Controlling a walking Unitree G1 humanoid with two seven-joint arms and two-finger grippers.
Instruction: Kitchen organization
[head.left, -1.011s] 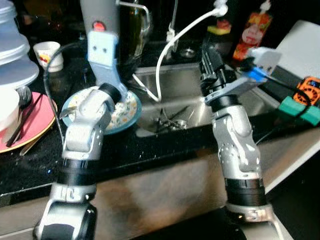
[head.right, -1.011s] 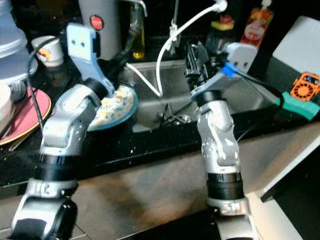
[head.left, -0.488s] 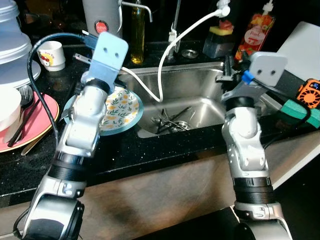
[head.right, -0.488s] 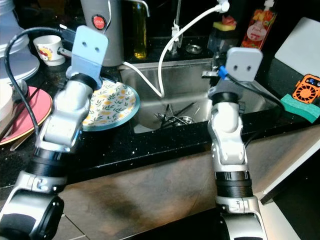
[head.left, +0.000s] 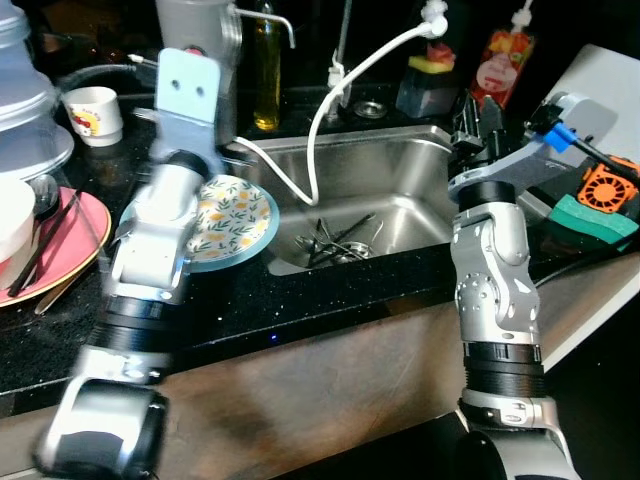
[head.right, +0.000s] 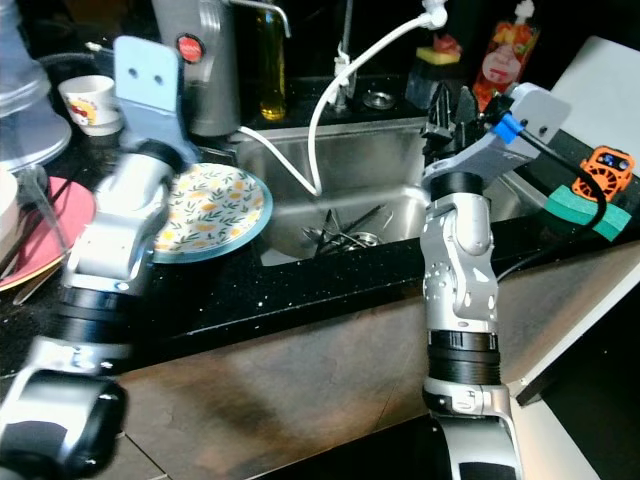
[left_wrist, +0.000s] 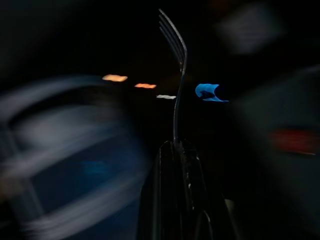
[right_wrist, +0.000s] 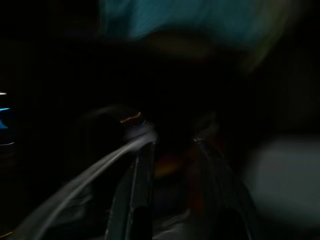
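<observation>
The robot stands at a black counter (head.left: 300, 300) with a steel sink (head.left: 400, 200) set into it.

Left arm: raised over the counter at about 10 o'clock from the sink. In the left wrist view the left gripper (left_wrist: 177, 150) has its jaws closed on the handle of a fork (left_wrist: 179, 75), tines pointing away from the wrist. The surroundings in that view are dark and blurred.

Right arm: raised at the sink's 3 o'clock edge. The right gripper (head.right: 447, 105) points up and away from the robot, with its two fingers narrowly apart and nothing visible between them. The right wrist view is dark and blurred.

Task items:
- A flowered plate (head.right: 210, 205) with a teal rim lies on the counter, touching the sink's 9 o'clock edge.
- More cutlery (head.left: 335, 240) lies in the sink basin near the drain.
- A pink plate (head.left: 60, 245) sits at the far 9 o'clock side, with utensils on it.

Other items: a white hose (head.left: 350, 90) arcs over the sink; a cup (head.left: 92, 112) stands at 11 o'clock; a green sponge (head.left: 595, 215) lies at 3 o'clock
</observation>
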